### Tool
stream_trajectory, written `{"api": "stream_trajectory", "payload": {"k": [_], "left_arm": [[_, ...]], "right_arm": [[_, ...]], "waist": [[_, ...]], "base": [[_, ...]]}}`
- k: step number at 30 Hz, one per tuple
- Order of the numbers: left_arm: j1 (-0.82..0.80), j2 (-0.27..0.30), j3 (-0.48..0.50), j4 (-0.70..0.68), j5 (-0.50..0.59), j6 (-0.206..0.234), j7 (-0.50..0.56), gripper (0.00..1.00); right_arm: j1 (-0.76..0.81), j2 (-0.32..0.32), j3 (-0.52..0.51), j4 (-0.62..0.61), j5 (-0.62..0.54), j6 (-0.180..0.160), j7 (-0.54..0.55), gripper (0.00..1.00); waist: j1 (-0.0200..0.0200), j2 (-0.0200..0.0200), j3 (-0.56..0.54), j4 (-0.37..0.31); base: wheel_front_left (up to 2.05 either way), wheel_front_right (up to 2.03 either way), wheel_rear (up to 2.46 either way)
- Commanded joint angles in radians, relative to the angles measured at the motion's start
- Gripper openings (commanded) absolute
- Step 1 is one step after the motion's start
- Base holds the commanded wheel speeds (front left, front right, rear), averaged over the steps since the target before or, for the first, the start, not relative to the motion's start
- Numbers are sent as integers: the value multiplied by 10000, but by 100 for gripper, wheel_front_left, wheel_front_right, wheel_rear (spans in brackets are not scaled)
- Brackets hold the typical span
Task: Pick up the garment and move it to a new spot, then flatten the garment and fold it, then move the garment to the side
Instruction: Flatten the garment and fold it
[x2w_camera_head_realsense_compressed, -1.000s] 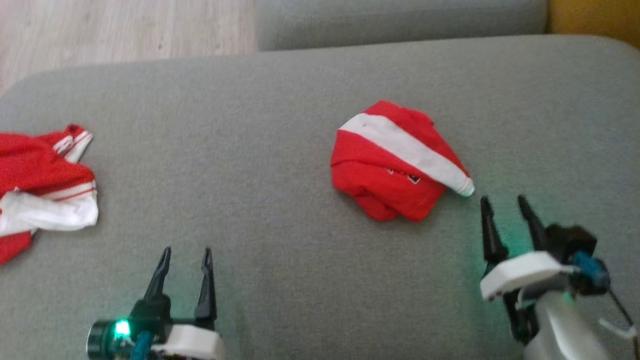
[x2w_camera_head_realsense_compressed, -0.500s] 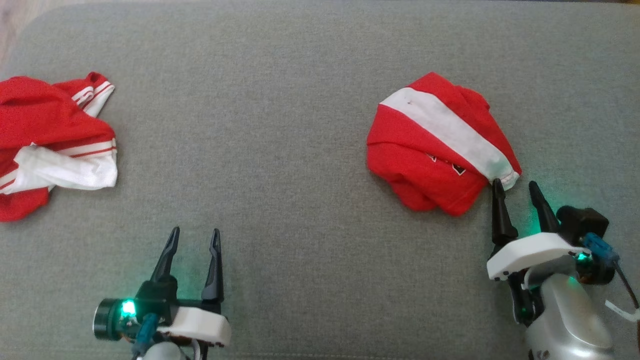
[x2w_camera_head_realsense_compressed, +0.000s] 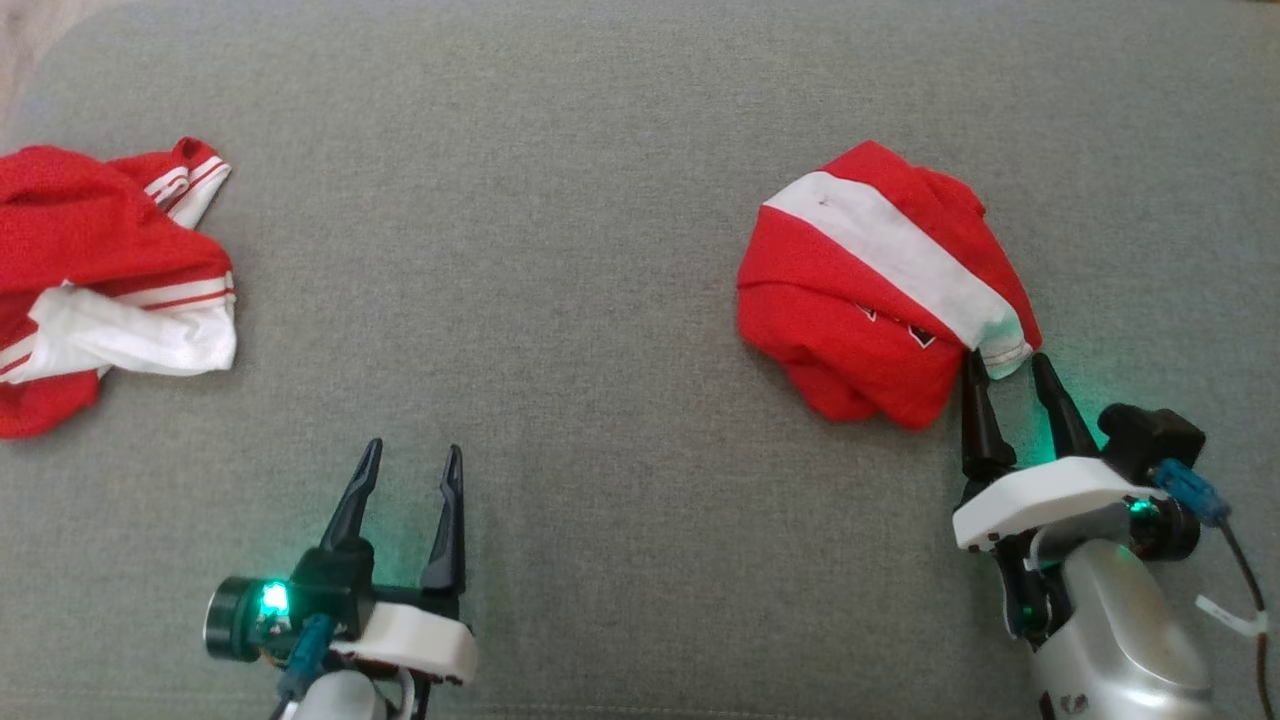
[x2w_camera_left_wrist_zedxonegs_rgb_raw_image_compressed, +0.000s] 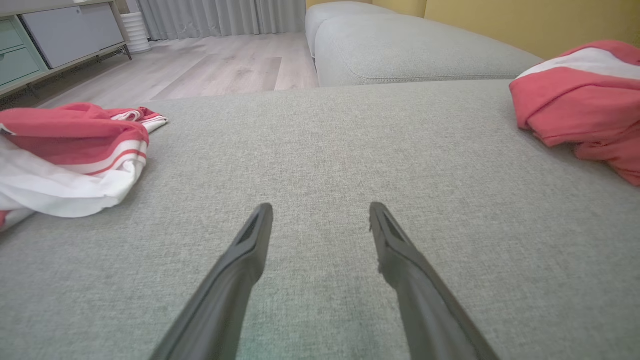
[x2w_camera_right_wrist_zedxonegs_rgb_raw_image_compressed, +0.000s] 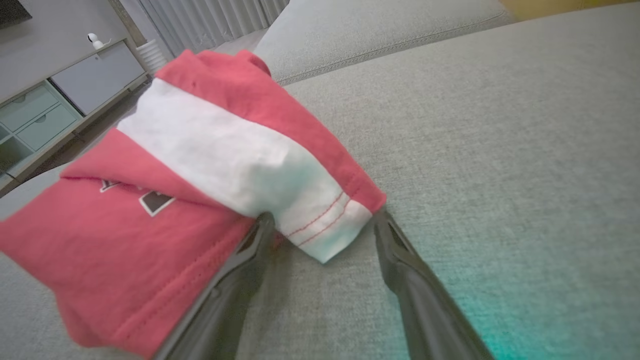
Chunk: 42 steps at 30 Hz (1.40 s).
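My right pincer (x2w_camera_head_realsense_compressed: 1005, 358) reaches low over the sofa (x2w_camera_head_realsense_compressed: 560, 250), its fingers spread wide astride the white-banded corner of the garment (x2w_camera_head_realsense_compressed: 860, 300), which lies bundled at the right and is not gripped. My left pincer (x2w_camera_head_realsense_compressed: 415, 447) hangs wide and empty. I count two pincers and two red pieces, with the other red garment (x2w_camera_head_realsense_compressed: 90, 260) crumpled far left.

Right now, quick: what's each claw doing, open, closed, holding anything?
Left claw: open, empty.
Right claw: open, fingers either side of the white-banded corner of the crumpled red garment, not gripping it.
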Motion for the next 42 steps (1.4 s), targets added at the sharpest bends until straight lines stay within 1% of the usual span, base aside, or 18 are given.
{"api": "stream_trajectory", "payload": {"k": [1, 10, 11, 14, 15, 16, 21, 25, 27, 30, 33, 36, 39, 42], "left_arm": [[-254, 33, 196, -251, 73, 7, -51, 100], [-216, 32, 50, -212, 63, 7, -51, 100], [-221, 32, 53, -208, 63, 9, -51, 100], [-240, 32, 91, -200, 69, 17, -51, 100], [-245, 32, 108, -199, 72, 14, -51, 100], [-247, 32, 124, -199, 77, 9, -51, 100], [-162, 32, 91, -136, 25, -18, -51, 100], [-36, 32, 85, -55, -10, -41, -51, 100], [1, 32, 85, -37, -23, -45, -51, 100], [154, 32, 91, 21, -91, -55, -51, 100], [312, 32, 57, 101, -181, -60, -51, 100], [459, 32, -51, 170, -308, -54, -51, 100], [609, 32, -247, 229, -458, -41, -51, 100], [680, 32, -522, 314, -628, -3, -51, 100]], "right_arm": [[-240, -20, 277, -316, 64, -7, -40, 100], [-296, -20, 402, -170, 752, -7, -40, 100], [-301, -20, 393, -166, 753, -7, -40, 84], [-323, -20, 275, -329, 582, -7, -40, 29], [-320, -20, 205, -404, 503, -7, -40, 12], [-311, -20, 109, -500, 416, -7, -40, 0], [1, -20, -495, -1175, 23, -7, -40, 0], [157, -20, -994, -1962, -261, -7, -40, 0], [146, -20, -1112, -2201, -388, -7, -40, 0], [-90, -20, -1290, -2899, -867, -7, -40, 0], [-683, -24, -1333, -3492, -1309, -7, -40, 0], [-1510, -162, -986, -3735, -1509, -7, -40, 0], [-2472, -345, -120, -3518, -1555, -7, -40, 0], [-3542, -366, 890, -3075, -1381, -7, -40, 0]], "waist": [[0, 0, 9, 24], [0, 0, 83, 278], [0, 0, 94, 291], [0, 0, 131, 286], [0, 0, 136, 274], [0, 0, 137, 257], [0, 0, -123, 95], [0, 0, -500, -11], [0, 0, -615, -31], [0, 0, -954, -71], [0, 0, -1286, -55], [0, 0, -1554, 65], [0, 0, -1771, 317], [0, 0, -1949, 769]], "base": [[0, 0, 0], [0, 0, 0], [0, 0, 0], [0, 0, 0], [0, 0, 0], [0, 0, 0], [0, 0, 0], [0, 0, 0], [0, 0, 0], [0, 0, 0], [0, 0, 0], [0, 0, 0], [0, 0, 0], [0, 0, 0]]}}
